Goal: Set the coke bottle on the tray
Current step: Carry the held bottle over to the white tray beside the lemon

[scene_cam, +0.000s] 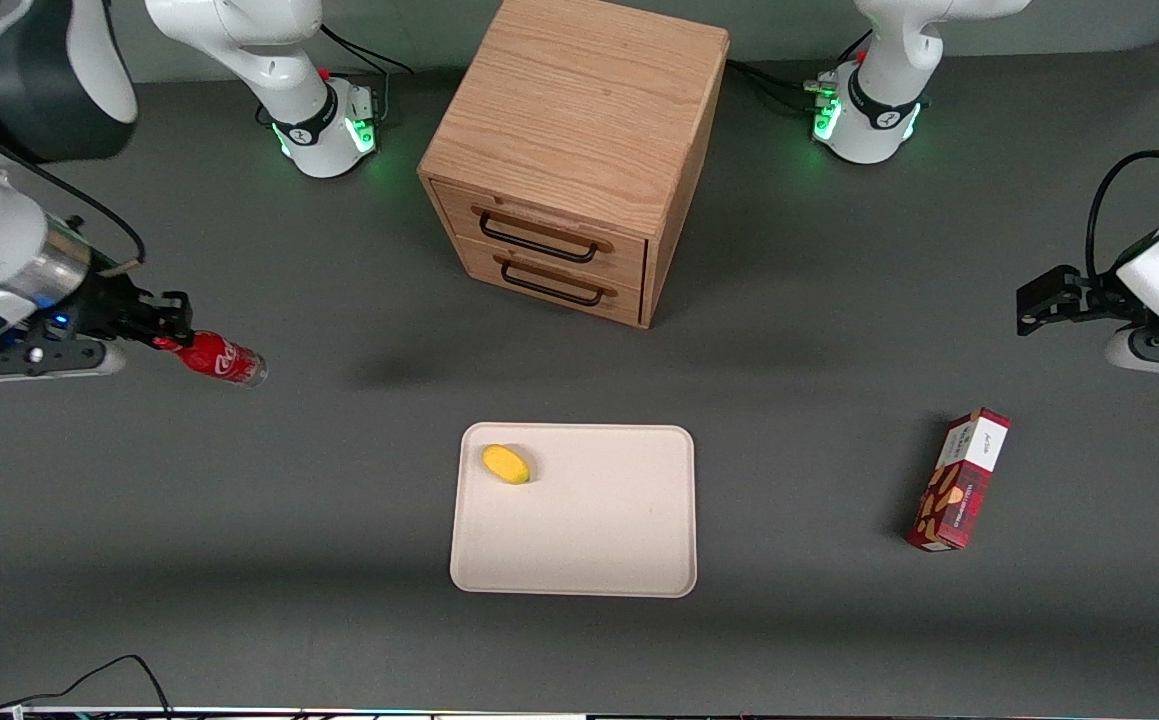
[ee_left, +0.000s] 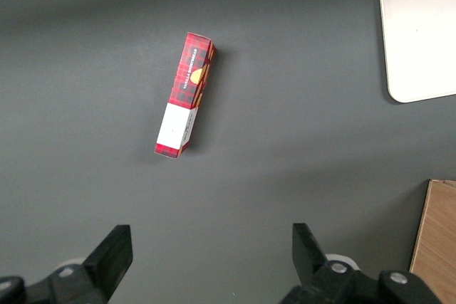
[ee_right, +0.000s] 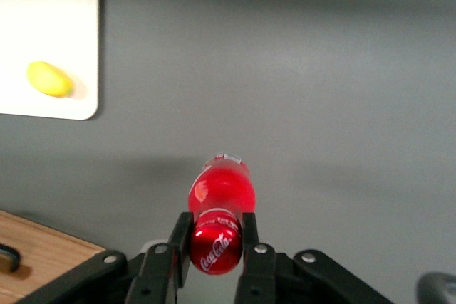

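My right gripper (scene_cam: 167,340) is shut on the cap end of the small red coke bottle (scene_cam: 219,360) and holds it tilted above the table at the working arm's end. In the right wrist view the two black fingers (ee_right: 181,236) clamp the bottle (ee_right: 219,197), which points away from the wrist. The cream-white tray (scene_cam: 599,540) lies flat near the table's middle, nearer the front camera than the cabinet and well apart from the gripper. Its corner shows in the right wrist view (ee_right: 71,48).
A small yellow fruit (scene_cam: 506,464) lies on the tray. A wooden two-drawer cabinet (scene_cam: 579,150) stands farther from the front camera than the tray. A red-and-white plaid carton (scene_cam: 959,480) lies toward the parked arm's end.
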Available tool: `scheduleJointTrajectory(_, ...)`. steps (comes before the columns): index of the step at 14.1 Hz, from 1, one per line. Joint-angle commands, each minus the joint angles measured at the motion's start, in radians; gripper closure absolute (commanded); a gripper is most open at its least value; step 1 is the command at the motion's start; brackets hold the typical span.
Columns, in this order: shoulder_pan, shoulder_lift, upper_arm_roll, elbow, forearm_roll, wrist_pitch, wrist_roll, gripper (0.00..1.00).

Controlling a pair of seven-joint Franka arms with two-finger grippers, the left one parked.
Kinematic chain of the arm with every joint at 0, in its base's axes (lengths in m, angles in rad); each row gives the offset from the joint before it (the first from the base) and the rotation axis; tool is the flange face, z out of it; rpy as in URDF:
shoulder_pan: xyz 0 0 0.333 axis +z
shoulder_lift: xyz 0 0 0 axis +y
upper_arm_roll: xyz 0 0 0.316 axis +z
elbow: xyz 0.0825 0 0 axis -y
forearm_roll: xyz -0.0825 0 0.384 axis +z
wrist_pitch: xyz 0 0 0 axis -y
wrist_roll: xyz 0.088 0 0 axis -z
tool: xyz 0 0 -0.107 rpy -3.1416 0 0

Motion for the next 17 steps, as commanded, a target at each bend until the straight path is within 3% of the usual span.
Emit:
scheduleJointTrajectory(1, 0.013, 0.086, 0.006, 0.134, 0.03, -0.039, 0.059, 1.0)
scheduleJointTrajectory(3, 0.033, 0.178, 0.025, 0.205, 0.03, -0.031, 0.073, 1.0)
scheduleJointTrajectory(9, 0.237, 0.539, 0.021, 0.518, -0.003, 0.08, 0.089, 1.0)
scheduleJointTrajectory(11, 0.269, 0.586, 0.021, 0.523, -0.051, 0.189, 0.093, 1.0)
scheduleJointTrajectory(17, 0.323, 0.715, 0.016, 0.553, -0.068, 0.386, 0.118, 1.0)
